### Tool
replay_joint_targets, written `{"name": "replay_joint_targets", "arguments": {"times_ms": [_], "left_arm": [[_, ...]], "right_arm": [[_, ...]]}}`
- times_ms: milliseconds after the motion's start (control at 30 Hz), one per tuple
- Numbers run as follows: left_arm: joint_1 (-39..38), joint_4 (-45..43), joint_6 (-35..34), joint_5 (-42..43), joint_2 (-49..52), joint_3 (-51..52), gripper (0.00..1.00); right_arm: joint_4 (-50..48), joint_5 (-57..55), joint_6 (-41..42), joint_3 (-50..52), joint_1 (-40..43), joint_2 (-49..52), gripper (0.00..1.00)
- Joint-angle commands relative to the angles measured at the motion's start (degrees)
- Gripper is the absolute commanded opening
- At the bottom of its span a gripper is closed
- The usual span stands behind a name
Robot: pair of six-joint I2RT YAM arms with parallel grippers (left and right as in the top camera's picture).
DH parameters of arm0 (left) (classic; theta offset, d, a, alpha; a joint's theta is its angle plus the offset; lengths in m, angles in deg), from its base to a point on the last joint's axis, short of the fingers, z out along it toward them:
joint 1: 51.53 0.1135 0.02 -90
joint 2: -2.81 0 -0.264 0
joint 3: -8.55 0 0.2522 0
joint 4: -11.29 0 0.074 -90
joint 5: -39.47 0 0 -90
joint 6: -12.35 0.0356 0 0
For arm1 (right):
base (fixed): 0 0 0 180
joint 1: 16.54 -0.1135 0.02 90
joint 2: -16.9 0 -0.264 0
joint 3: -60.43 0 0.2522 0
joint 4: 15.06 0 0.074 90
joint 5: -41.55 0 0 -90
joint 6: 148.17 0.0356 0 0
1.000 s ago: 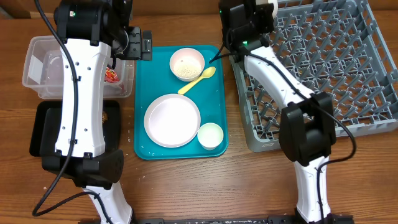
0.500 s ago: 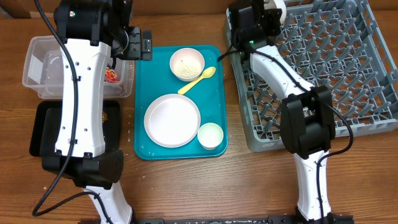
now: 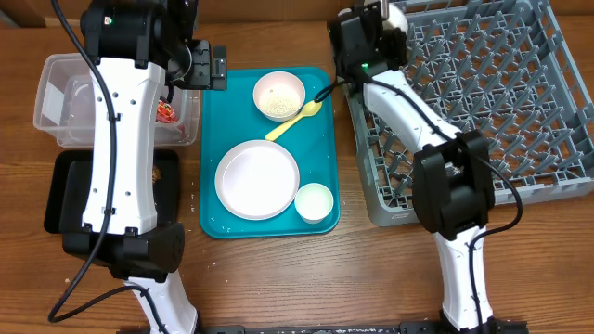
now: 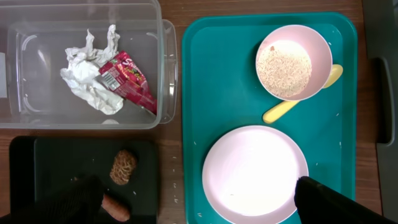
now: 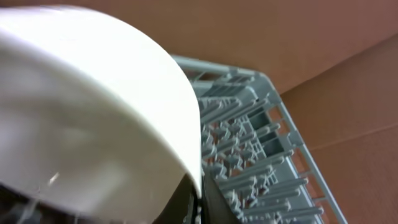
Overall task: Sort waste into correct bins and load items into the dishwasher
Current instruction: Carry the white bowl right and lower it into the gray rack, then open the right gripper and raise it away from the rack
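- The white bowl (image 5: 93, 112) is in the right gripper (image 3: 380, 26), whose jaws pinch its edge. It is tilted and fills most of the right wrist view.
- It hangs over the far left corner of the grey dish rack (image 3: 473, 93), which takes up the far right part of the surface (image 3: 278, 278).
- Just left of the rack, in the middle of the surface, lies the teal tray (image 3: 218, 121).
- At the tray's far end sits a bowl of rice (image 4: 292, 62), with the pale yellow spoon (image 4: 280, 111) lying against its near side.
- The white plate (image 4: 255, 174) fills the tray's near half, and the small white cup (image 3: 314, 201) stands at its near right corner, just beside the plate.
- Toward the far left corner of the surface is the clear tub (image 3: 46, 102), holding crumpled paper (image 4: 87, 78) and a red wrapper (image 4: 127, 81) that touch each other.
- The black tray (image 3: 60, 199) sits by the left edge, just nearer than the tub. It holds a brown lump (image 4: 123, 167) and a sausage (image 4: 115, 208).
- The left gripper (image 4: 196, 199) hovers above the gap between the clear tub and the teal tray, its jaws spread wide with nothing held.
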Motion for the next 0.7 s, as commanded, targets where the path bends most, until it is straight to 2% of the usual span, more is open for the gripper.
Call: {"name": "replay_joint_targets", "arguments": {"times_ms": [0, 133, 200, 233, 367, 667], "left_arm": [[0.24, -0.07, 0.22, -0.5, -0.26, -0.11, 1.0], [0.24, -0.07, 0.22, -0.5, -0.26, -0.11, 1.0], [0.24, -0.07, 0.22, -0.5, -0.26, -0.11, 1.0], [0.24, -0.07, 0.22, -0.5, -0.26, -0.11, 1.0], [0.24, -0.07, 0.22, -0.5, -0.26, -0.11, 1.0], [0.24, -0.07, 0.22, -0.5, -0.26, -0.11, 1.0]], "right_arm": [[2.89, 1.86, 0.94, 0.33, -0.28, 0.17, 0.09], [5.29, 1.84, 0.92, 0.33, -1.95, 0.17, 0.24], [6.21, 1.86, 0.92, 0.33, -2.78, 0.17, 0.42], [6.56, 1.81, 0.9, 0.31, -3.32, 0.17, 0.47], [6.97, 1.07, 0.9, 0.24, -4.87, -0.13, 0.59], [10.62, 4.46, 5.03, 0.24, -5.2, -7.39, 0.67]]}}
